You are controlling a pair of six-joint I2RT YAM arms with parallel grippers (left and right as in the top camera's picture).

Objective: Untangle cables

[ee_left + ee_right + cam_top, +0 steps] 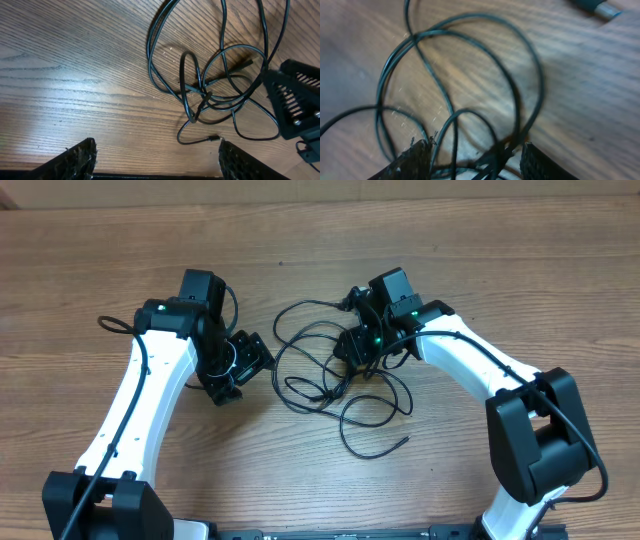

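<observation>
Black cables lie in a loose tangle at the middle of the wooden tabletop, with one free end trailing toward 5 o'clock. The left pincer stands wide open and empty at the tangle's 9 o'clock. The right pincer hangs low over its 2 o'clock edge, jaws partly apart, with strands running between them but not pinched. To do this well, each should probably take a different strand near the crossing, then draw apart slowly so no loop tightens. The wood looks smooth and grained. Nothing of the room shows.
</observation>
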